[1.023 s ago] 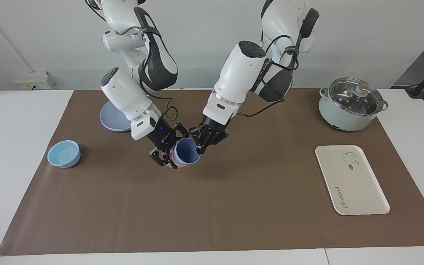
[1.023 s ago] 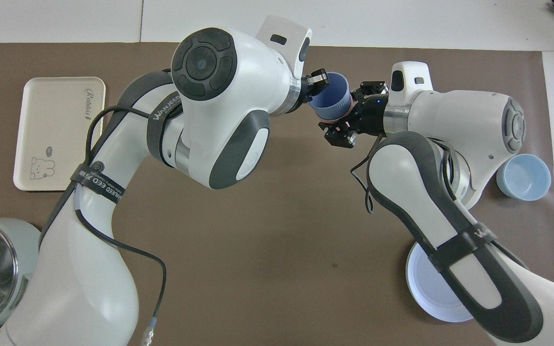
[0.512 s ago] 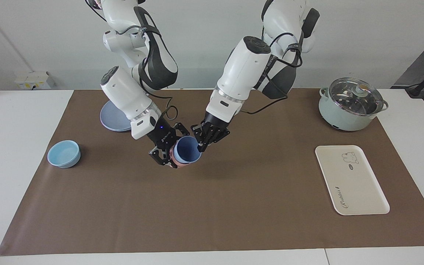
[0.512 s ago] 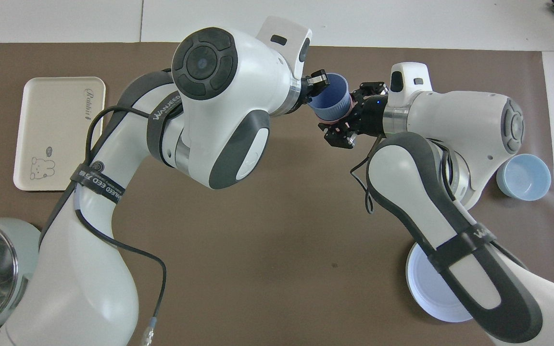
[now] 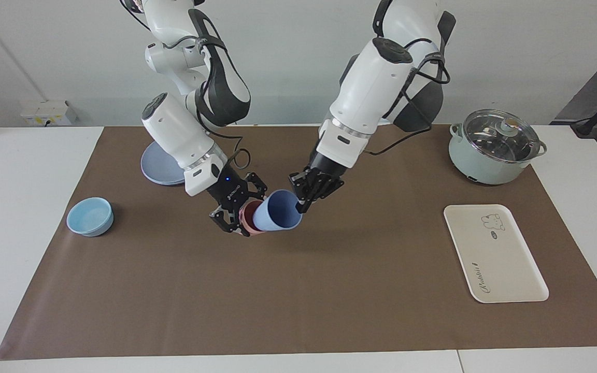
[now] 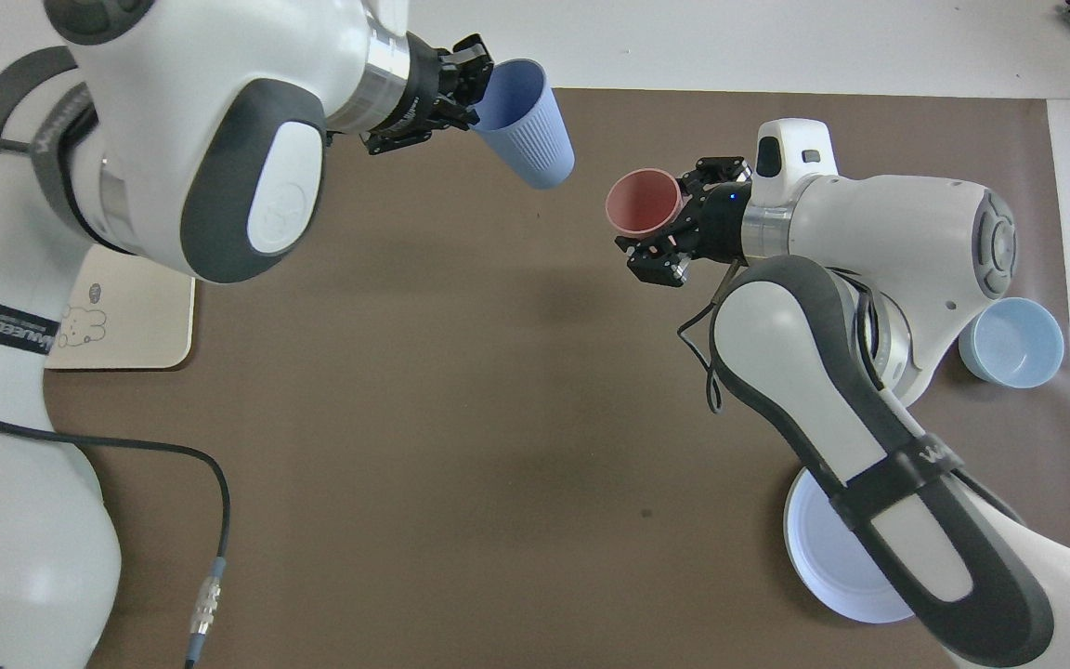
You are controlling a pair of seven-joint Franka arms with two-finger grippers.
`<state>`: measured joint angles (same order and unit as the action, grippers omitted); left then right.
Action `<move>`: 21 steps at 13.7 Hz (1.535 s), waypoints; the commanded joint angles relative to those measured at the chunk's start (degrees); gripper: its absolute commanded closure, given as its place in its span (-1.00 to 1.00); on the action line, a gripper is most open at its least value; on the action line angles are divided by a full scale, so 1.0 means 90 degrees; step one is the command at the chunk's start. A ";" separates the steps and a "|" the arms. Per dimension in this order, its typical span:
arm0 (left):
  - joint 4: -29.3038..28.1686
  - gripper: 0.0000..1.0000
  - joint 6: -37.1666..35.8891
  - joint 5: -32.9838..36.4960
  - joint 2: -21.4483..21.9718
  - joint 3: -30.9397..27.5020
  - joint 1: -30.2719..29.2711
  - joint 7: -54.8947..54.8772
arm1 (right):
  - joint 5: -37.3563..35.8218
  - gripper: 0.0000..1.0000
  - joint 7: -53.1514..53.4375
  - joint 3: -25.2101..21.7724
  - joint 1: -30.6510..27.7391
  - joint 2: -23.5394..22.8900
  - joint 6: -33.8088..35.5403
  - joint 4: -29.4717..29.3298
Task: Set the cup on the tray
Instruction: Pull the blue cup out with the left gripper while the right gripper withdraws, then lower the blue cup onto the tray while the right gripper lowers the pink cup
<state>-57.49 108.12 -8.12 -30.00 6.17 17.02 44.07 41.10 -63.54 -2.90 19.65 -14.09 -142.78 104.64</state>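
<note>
The periwinkle-blue cup [image 5: 278, 210] [image 6: 524, 125] hangs tilted in the air over the middle of the brown mat. My left gripper [image 5: 298, 202] [image 6: 479, 88] is shut on its rim. The cup is clear of the salmon-pink tumbler [image 5: 249, 218] [image 6: 644, 202], which my right gripper [image 5: 240, 215] [image 6: 674, 216] holds beside it, also tilted. The cream-white tray [image 5: 495, 254] [image 6: 145, 325] lies flat at the left arm's end of the table. In the overhead view the left arm hides most of it.
A light-blue bowl [image 5: 90, 216] [image 6: 1011, 342] sits at the right arm's end. A round blue plate [image 5: 158, 168] [image 6: 832, 557] lies near the right arm's base. A lidded pale-green pot [image 5: 493, 147] stands nearer to the robots than the tray.
My left gripper has pulled the blue cup out of the pink tumbler and carried it toward the left arm's end. The right gripper stayed put with the pink tumbler.
</note>
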 commanded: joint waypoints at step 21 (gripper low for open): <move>-0.5916 0.85 0.4980 -0.0172 0.1781 -0.0002 -0.3825 -0.5726 | 0.4172 1.00 -0.5097 0.0058 -0.3541 -0.1989 0.3159 -0.0768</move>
<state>-109.24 151.43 -8.55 -14.99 5.89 -17.16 -5.28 76.32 -106.47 -3.03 -11.24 -30.88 -115.52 98.25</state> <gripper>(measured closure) 0.960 0.154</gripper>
